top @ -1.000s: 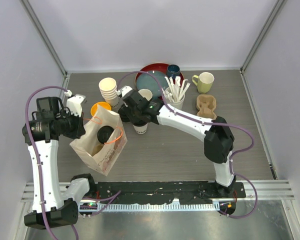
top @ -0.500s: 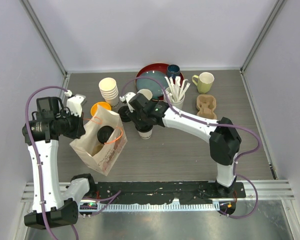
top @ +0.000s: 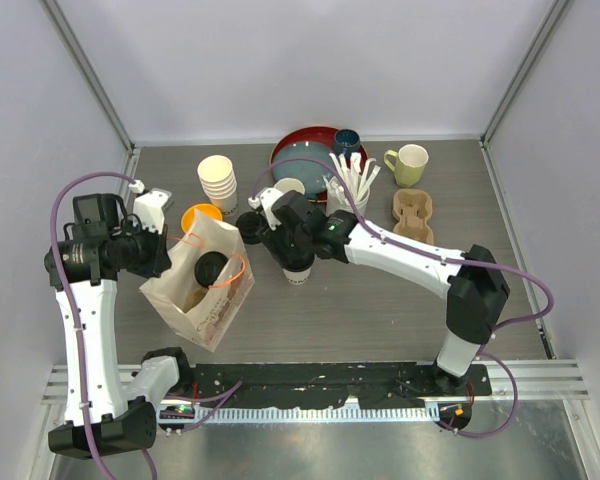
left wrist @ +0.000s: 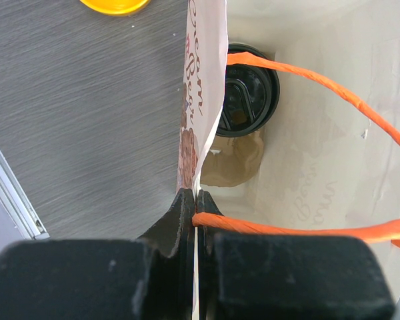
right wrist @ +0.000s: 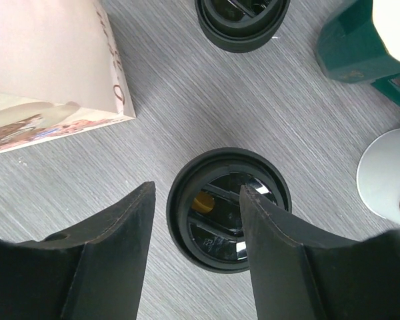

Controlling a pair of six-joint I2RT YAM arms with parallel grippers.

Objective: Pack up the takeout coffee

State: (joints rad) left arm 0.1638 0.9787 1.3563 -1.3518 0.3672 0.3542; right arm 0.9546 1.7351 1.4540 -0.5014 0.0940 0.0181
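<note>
— What does the top view give us?

— We see the left gripper (top: 168, 262) at the left rim of the paper bag (top: 215, 305), which leans on the table (top: 360, 310). The first cup (top: 212, 267) is inside the bag, with only its black lid showing. The right gripper (top: 294, 260) is over the second cup (top: 298, 279), just right of the bag. The arm covers that cup's top, so we make out only a pale lower part.

— And the left wrist?

— Its fingers (left wrist: 180, 217) are pressed together on the bag's wall, next to an orange handle (left wrist: 300, 73). The first cup stands deep in the bag against that wall. The paper hides part of its lid, and the handle crosses it. Under it is a brownish shape we cannot identify.

— The right wrist?

— The second cup's lid shows between two dark fingers (right wrist: 113, 247) that stand apart, the right one overlapping the lid. We cannot tell whether they press on the cup or hang above it. A separate black lid (right wrist: 243, 23) is cut off by the top edge.
</note>
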